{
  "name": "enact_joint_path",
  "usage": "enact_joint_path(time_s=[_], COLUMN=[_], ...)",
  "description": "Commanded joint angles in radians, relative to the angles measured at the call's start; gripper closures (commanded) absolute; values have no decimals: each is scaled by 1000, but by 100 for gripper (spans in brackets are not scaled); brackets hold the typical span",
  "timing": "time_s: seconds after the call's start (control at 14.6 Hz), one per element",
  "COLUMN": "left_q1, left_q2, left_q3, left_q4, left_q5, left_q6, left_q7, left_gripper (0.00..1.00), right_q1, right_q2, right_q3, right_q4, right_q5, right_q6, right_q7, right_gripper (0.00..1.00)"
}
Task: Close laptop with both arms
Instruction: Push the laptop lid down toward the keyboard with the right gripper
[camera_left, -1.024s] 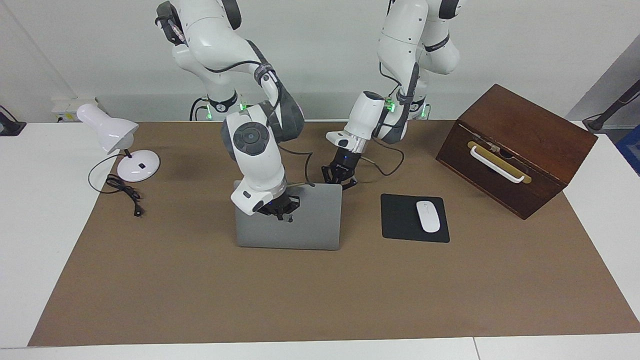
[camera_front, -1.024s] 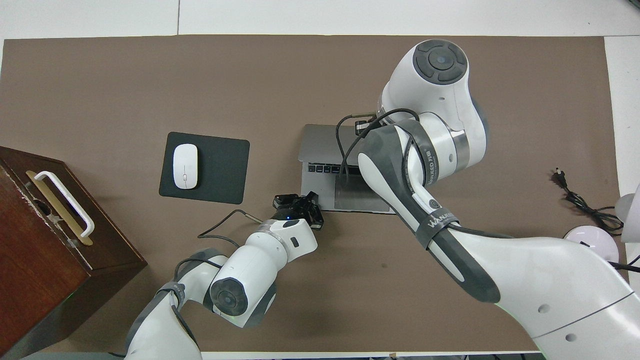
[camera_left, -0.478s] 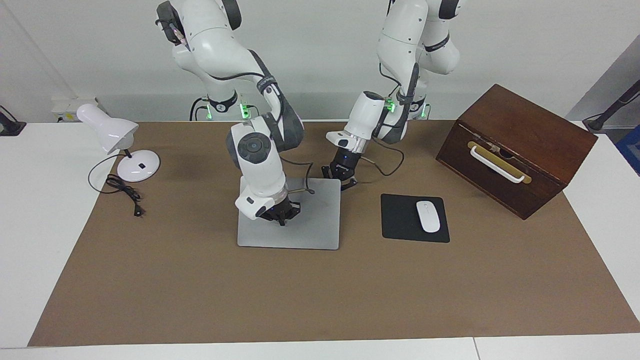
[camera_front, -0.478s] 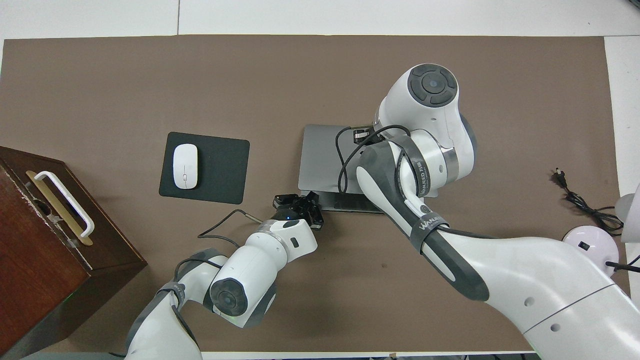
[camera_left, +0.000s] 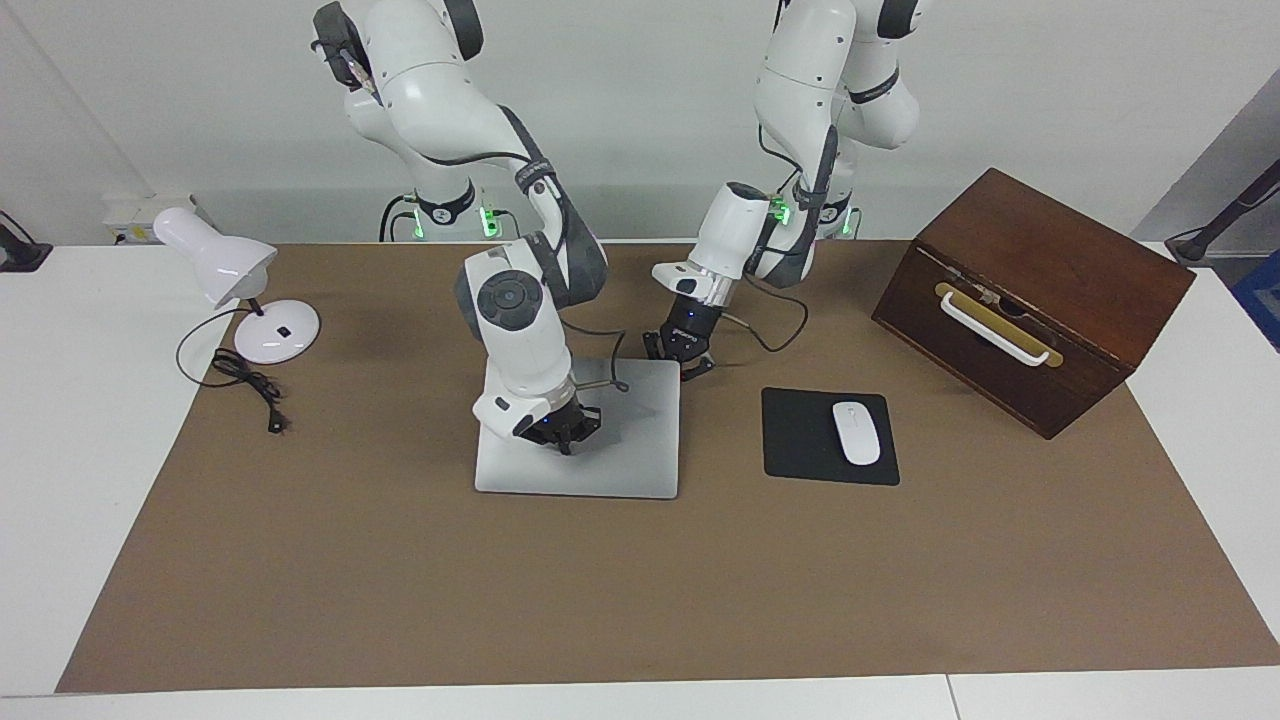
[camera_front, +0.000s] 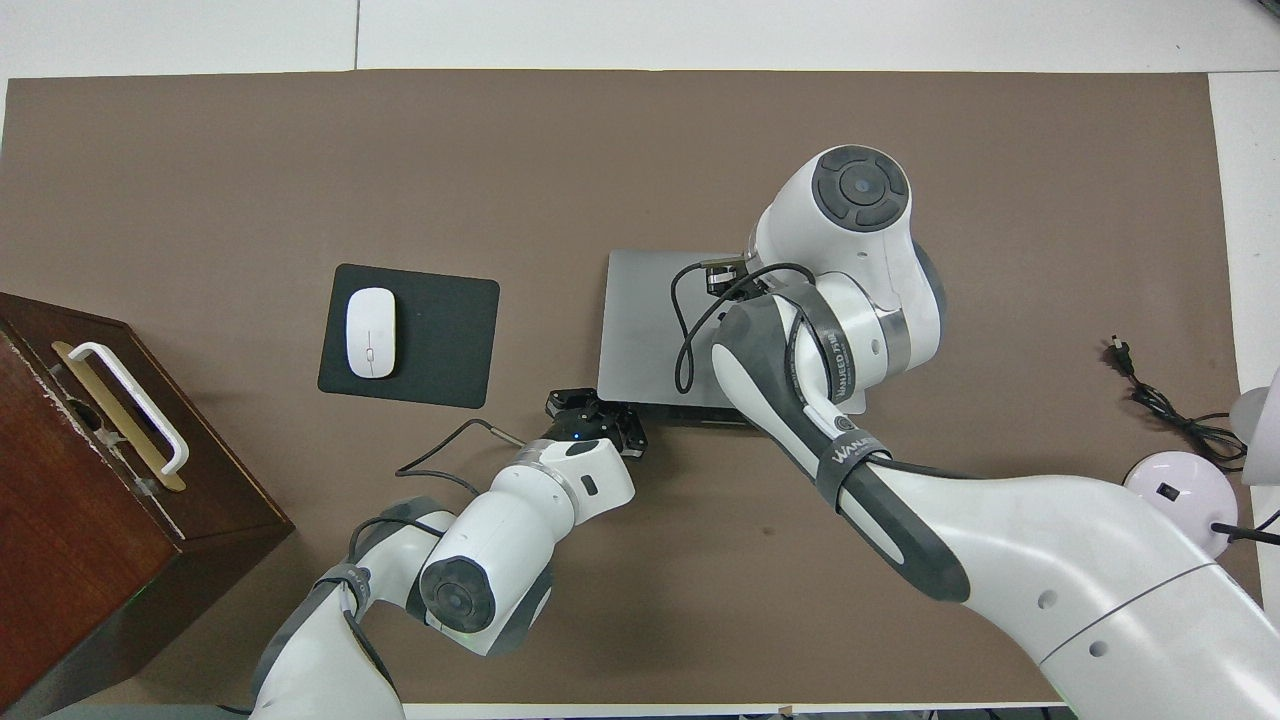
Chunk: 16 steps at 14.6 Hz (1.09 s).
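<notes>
The silver-grey laptop (camera_left: 620, 450) (camera_front: 645, 320) lies mid-table with its lid almost flat. Only a thin dark strip of its base (camera_front: 700, 413) shows at the edge nearest the robots. My right gripper (camera_left: 560, 432) is shut and its fingertips press down on the lid; in the overhead view its own wrist hides it. My left gripper (camera_left: 684, 352) (camera_front: 596, 411) is shut and sits low at the laptop's corner nearest the robots, toward the left arm's end of the table. Whether it touches the laptop I cannot tell.
A black mouse pad (camera_left: 800, 440) with a white mouse (camera_left: 856, 432) lies beside the laptop toward the left arm's end. A brown wooden box (camera_left: 1030, 295) with a white handle stands past it. A white desk lamp (camera_left: 235, 275) and its cord (camera_left: 250, 385) sit at the right arm's end.
The lid has swung down from a steep tilt to almost flat, with my right gripper following it down. My left gripper has stayed at the corner.
</notes>
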Motion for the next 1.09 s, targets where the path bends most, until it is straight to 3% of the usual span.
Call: enact_joint_path(time_s=[0.0,0.48,0.82,1.02], left_q1=[-1,2,10,11], left_q2=[65,65,64,62], left_q3=[18,17,17,17], left_q4=[-21,-21,-18,-15], left_q5=[-6,-6,-6,-6], left_q6=[5,5,0,2], left_q7=[20,20,2,-38], left_gripper=[100,100,100,100], right_q1=[-6,-27,-87,-208], right_q2=[-19,-38,-171,-261], right_q3=[7,7,-5,-10], right_q4=[-48,-32,53,77], right_q5=[26,24,7,3], right_q6=[43,-4,-165,-263], right_q7=[-30,-36,-41,-230], right_gripper=[100,100,100,100])
